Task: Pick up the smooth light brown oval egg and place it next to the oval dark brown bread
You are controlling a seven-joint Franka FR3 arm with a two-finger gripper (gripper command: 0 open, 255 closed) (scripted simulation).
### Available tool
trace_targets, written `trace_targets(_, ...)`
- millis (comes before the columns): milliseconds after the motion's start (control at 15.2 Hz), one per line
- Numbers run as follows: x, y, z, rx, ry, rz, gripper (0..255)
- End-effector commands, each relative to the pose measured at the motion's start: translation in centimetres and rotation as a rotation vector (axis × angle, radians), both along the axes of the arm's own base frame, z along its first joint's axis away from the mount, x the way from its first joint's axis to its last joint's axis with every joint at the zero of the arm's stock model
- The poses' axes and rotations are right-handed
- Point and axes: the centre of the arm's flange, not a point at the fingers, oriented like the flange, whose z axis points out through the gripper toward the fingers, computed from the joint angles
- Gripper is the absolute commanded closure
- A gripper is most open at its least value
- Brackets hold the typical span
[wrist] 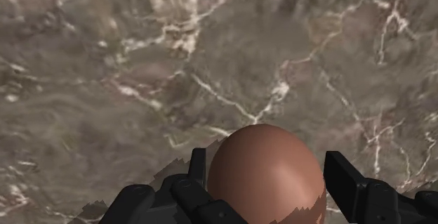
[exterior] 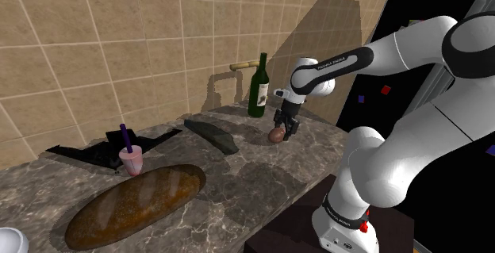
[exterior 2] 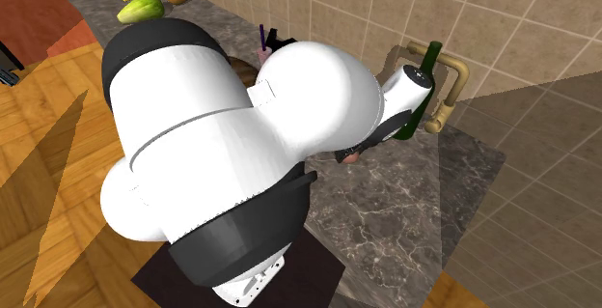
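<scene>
A smooth brown egg [exterior: 276, 136] [wrist: 267, 177] sits between the fingers of my black gripper [exterior: 280, 128] [wrist: 267, 165], which is shut on it; both fingers [wrist: 344, 177] press against its sides. The egg is just above or on the marble counter [exterior: 262, 180], near the green bottle; I cannot tell whether it is lifted. The long oval dark brown bread [exterior: 135, 204] lies well away toward the shoulder view's lower left. In the second exterior view the arm hides most of the hand, with the egg [exterior 2: 347, 157] peeking out beside it.
A green wine bottle [exterior: 258, 86] [exterior 2: 420, 103] stands close behind the gripper, beside a brass tap [exterior: 238, 67]. A dark flat wedge [exterior: 212, 134] lies between the egg and the bread, and a pink cup with a purple straw [exterior: 131, 160] stands behind the bread. The counter edge runs along the front.
</scene>
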Motion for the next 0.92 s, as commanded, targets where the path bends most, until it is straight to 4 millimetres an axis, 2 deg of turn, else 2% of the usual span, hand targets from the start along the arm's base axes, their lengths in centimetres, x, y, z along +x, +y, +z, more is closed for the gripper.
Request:
trace_targets(0,0.0,0.0,0.0,0.000,0.000,0.000,255)
trace_targets(528,0.0,0.0,0.0,0.000,0.000,0.000,255)
trace_targets(858,0.0,0.0,2.6,0.000,0.000,0.000,255)
